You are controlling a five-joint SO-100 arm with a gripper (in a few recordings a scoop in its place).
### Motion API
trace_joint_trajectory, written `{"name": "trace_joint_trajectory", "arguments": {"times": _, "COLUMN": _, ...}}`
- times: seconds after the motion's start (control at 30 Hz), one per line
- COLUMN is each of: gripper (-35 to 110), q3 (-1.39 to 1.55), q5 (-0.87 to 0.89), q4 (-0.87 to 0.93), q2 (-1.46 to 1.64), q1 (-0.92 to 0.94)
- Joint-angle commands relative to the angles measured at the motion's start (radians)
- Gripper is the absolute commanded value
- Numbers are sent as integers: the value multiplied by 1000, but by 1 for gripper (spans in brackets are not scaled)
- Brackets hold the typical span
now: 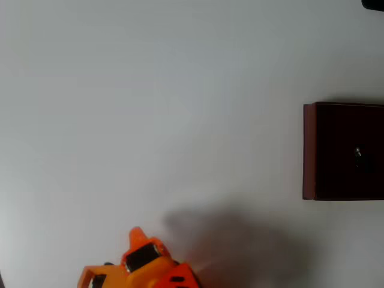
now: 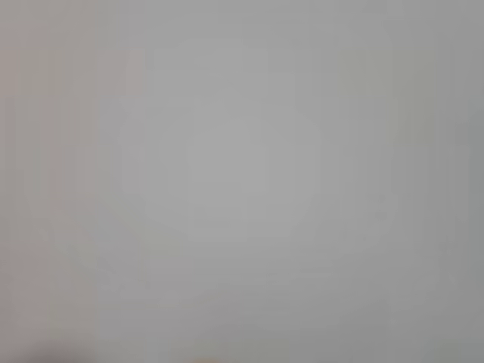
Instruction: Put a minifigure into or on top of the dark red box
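1. The table looks smooth, white and matt.
2. The arm looks like shiny orange plastic.
3. The box has dull red walls, not shiny, and a very dark inside.

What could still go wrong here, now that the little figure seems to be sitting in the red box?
The minifigure is a tiny speck against the dark inside of the dark red box, so it may be hard to confirm that it landed properly. The box runs off the right edge of the overhead view, so part of it goes unwatched. The orange arm sits at the bottom edge, and the wrist view is a grey blur, giving little guidance for any further move.
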Motion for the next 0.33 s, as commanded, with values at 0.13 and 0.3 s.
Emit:
{"name": "trace_joint_trajectory", "arguments": {"times": 0.13, "gripper": 0, "q3": 21, "q5": 29, "q4": -11, "q2": 5, "q1": 8}}
{"name": "trace_joint_trajectory", "arguments": {"times": 0.3, "gripper": 0, "q3": 21, "q5": 34, "q4": -11, "q2": 5, "q1": 11}}
